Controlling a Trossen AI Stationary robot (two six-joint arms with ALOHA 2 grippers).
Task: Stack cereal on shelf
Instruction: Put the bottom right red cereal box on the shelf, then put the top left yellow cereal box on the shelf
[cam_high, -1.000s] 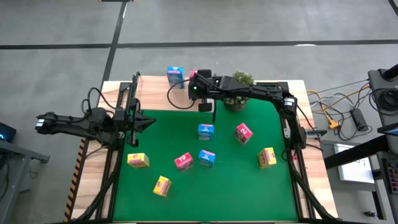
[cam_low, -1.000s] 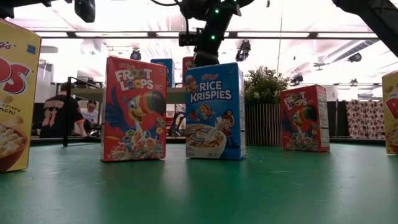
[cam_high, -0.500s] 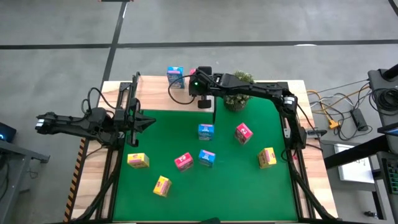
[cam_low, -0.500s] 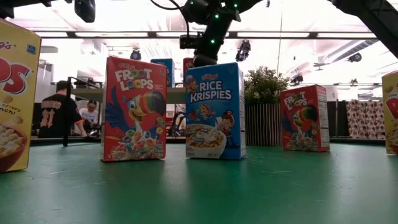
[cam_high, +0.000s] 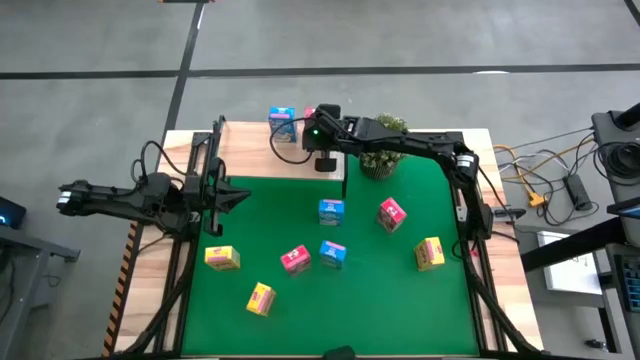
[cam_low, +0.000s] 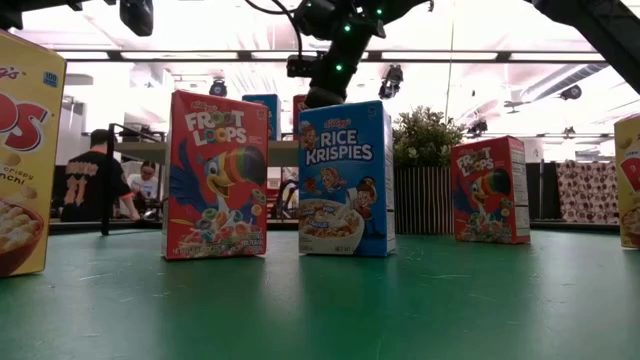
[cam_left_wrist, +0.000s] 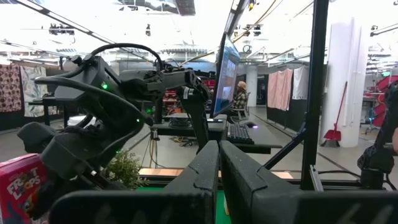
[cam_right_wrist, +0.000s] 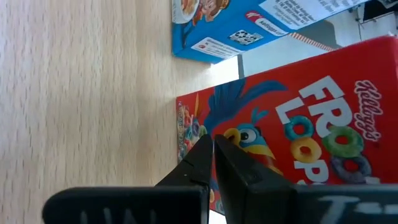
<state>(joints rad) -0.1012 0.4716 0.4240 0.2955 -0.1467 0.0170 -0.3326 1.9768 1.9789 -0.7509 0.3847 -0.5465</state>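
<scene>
The shelf (cam_high: 250, 155) stands at the table's far edge. On it a blue cereal box (cam_high: 282, 122) and a pink-red cereal box (cam_high: 309, 117) stand upright, side by side. My right gripper (cam_right_wrist: 213, 146) is shut, slanting down at the pink-red box's printed front (cam_right_wrist: 298, 124), over the shelf board (cam_right_wrist: 74, 93). Several more cereal boxes stand on the green mat (cam_high: 400, 300), among them a blue one (cam_high: 331, 211) and a pink-red one (cam_high: 391, 213). At the table's left edge, clear of the boxes, my left gripper (cam_high: 243, 194) is shut on nothing. My right gripper comes at the pink-red box's front face, near its bottom edge (cam_right_wrist: 193, 134), slanting down from the table's right with shut fingers. Whether the fingertips touch the box I cannot tell. The box stands upright on the shelf.
A small potted plant (cam_high: 385, 145) stands on the mat right of the shelf, under my right arm. Yellow boxes stand at the mat's left (cam_high: 222, 258), front (cam_high: 260, 298) and right (cam_high: 429, 253). People show in the room beyond the table (cam_low: 95, 185).
My right gripper has tipped a little and edged toward the table's far edge, closer to the pink-red box on the shelf. It has stayed shut. No box has moved.
</scene>
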